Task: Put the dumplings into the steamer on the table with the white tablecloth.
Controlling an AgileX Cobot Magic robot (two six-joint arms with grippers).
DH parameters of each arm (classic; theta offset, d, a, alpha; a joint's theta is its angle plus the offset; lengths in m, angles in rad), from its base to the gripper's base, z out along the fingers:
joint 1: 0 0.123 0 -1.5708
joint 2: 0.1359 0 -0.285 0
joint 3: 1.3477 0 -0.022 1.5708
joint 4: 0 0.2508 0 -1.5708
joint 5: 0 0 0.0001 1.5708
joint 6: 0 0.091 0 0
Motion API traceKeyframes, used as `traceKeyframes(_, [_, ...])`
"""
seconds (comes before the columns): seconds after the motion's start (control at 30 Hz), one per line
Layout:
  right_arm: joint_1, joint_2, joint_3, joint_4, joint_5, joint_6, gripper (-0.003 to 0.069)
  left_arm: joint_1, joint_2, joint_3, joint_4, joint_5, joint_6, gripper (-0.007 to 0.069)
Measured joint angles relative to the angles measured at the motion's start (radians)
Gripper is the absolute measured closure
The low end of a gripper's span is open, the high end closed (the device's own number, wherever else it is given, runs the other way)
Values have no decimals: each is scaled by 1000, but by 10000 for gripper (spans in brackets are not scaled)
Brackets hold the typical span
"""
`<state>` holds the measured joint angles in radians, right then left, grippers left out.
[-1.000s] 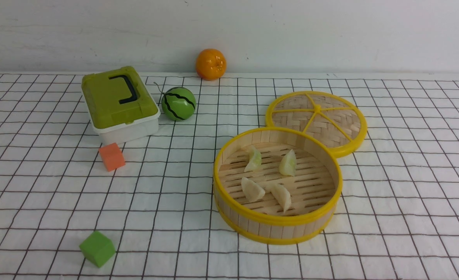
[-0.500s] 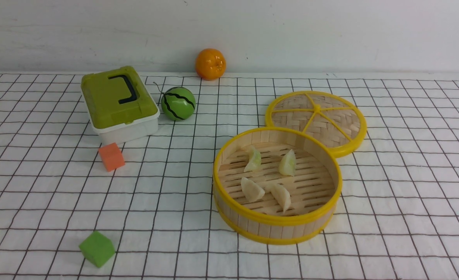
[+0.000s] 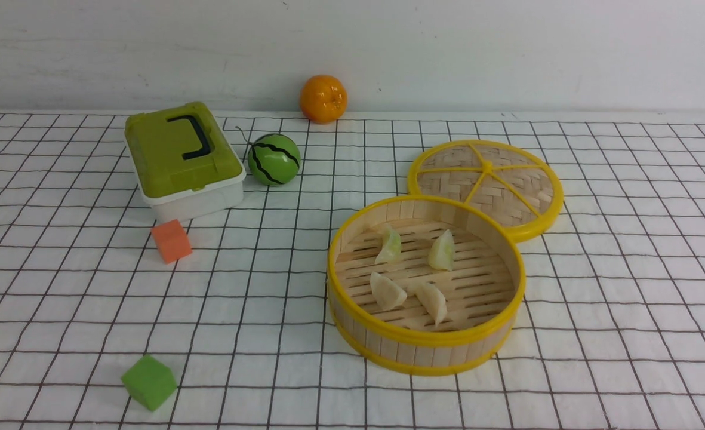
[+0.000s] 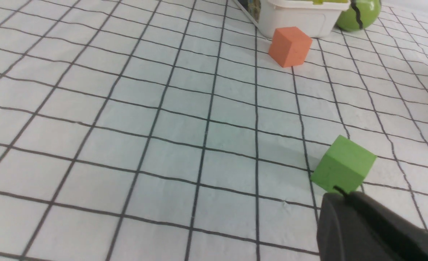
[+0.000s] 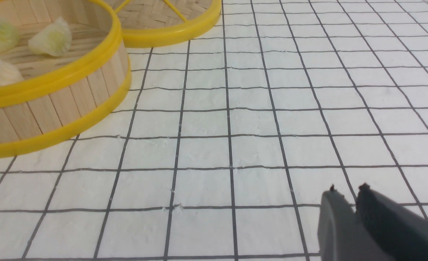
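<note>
The bamboo steamer stands upright right of centre on the white tablecloth. Several dumplings lie on its slatted floor: two pale green at the back and two cream-white at the front. Neither arm shows in the front view. My left gripper is shut and empty, its tip just short of a green cube. My right gripper hovers over bare cloth to the right of the steamer, its fingertips a narrow gap apart with nothing between them.
The flat woven lid lies behind the steamer, touching its rim. On the left are a green-lidded white box, a watermelon ball, an orange cube and the green cube. An orange sits by the wall.
</note>
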<state>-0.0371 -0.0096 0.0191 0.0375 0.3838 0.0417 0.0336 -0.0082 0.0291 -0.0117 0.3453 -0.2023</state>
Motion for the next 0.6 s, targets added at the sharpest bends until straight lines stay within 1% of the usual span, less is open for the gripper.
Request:
traceKeyframes(0.2, [0, 0, 0, 0, 0, 0, 563, 15, 0, 0, 29, 1, 0, 637])
traceKeyframes(0.6, [0, 0, 0, 0, 0, 1, 555, 15, 0, 0, 28, 1, 0, 637])
